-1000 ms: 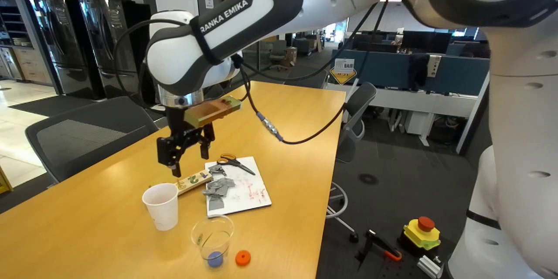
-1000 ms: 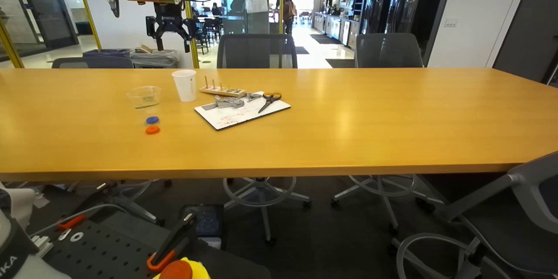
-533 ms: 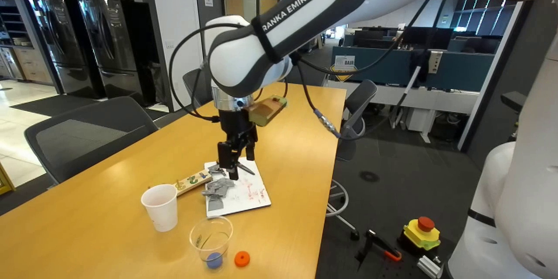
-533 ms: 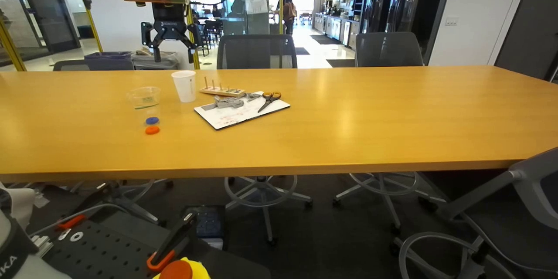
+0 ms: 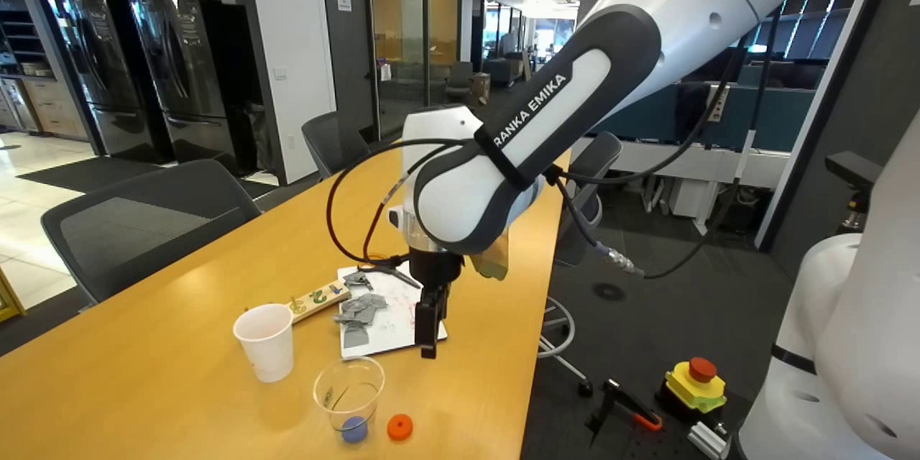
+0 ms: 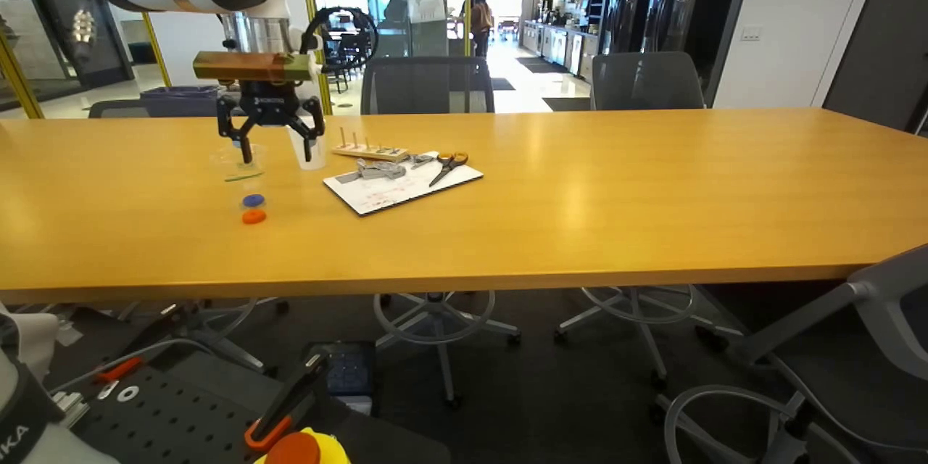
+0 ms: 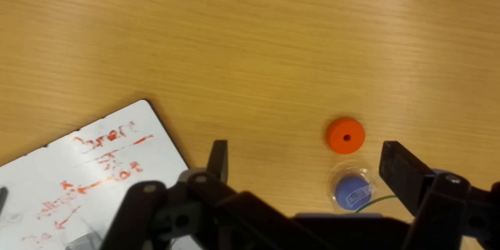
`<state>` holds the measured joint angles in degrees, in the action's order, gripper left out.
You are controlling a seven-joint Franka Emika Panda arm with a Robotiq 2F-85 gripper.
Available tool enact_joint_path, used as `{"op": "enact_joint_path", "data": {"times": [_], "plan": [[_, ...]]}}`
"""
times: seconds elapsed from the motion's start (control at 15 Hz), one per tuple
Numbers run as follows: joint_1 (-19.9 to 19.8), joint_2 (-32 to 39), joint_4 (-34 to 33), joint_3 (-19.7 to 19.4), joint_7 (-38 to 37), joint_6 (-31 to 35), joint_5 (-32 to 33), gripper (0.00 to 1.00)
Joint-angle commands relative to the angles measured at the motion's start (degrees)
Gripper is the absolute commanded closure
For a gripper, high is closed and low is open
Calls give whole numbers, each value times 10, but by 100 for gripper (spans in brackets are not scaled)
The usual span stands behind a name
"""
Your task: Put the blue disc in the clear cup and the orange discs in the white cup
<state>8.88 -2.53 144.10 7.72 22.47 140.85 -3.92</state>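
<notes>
The blue disc (image 5: 353,430) lies at the bottom of the upright clear cup (image 5: 343,389); the wrist view also shows the blue disc (image 7: 352,192) through the clear plastic. One orange disc (image 5: 399,427) lies flat on the table beside the clear cup; it also shows in the wrist view (image 7: 346,136). No other orange disc shows. The white cup (image 5: 267,348) stands upright behind the clear cup; its inside is hidden. My gripper (image 7: 304,148) is open and empty, above the table. In the wrist view the orange disc appears between the fingers, nearer the right one.
A small whiteboard (image 5: 410,313) with grey scraps (image 5: 361,310) and scissors (image 6: 447,168) lies behind the clear cup, under the gripper in an exterior view. A wooden peg block (image 6: 371,152) lies beside the white cup. Chairs (image 5: 151,230) line the table (image 5: 180,345).
My gripper has moved away from above the white cup and the peg block, across the whiteboard, and has come lower. It stays open. The cups and discs have not moved.
</notes>
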Motion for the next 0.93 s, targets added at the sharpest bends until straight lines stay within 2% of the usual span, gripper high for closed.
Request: {"op": "enact_joint_path", "data": {"times": [0.0, 0.33, 0.73, 0.87], "plan": [[16, -16, 60, 6, 90, 72, -67, 0], [34, 9, 90, 27, 103, 151, -34, 0], [37, 46, 92, 43, 12, 222, 131, 0], [37, 61, 85, 42, -9, 233, 165, 0]]}}
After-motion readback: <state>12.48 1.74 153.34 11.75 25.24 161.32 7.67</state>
